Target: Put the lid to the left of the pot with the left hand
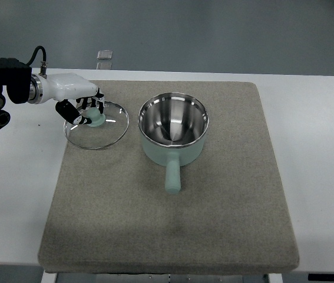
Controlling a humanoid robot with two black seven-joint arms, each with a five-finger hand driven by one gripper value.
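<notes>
A grey felt mat point(172, 224) covers most of the white table point(320, 177), and everything sits toward the mat's far half. Nearest the robot's side is the pale green stub handle point(172, 177) of the small mint-green pot with a shiny steel inside point(173, 127); the handle points back from the pot toward the near edge. The pot stands upright and uncovered, a little left of the mat's middle. Just left of the pot, close to its rim, the round glass lid with a metal rim point(96, 125) is held just above the mat. The left hand point(84, 109), white-shelled with dark fingers, reaches in from left of the pot, its fingers closed around the lid's pale green knob point(96, 119). Beyond the pot, past the table's far edge, a small clear object point(105, 55) lies on the grey floor.
</notes>
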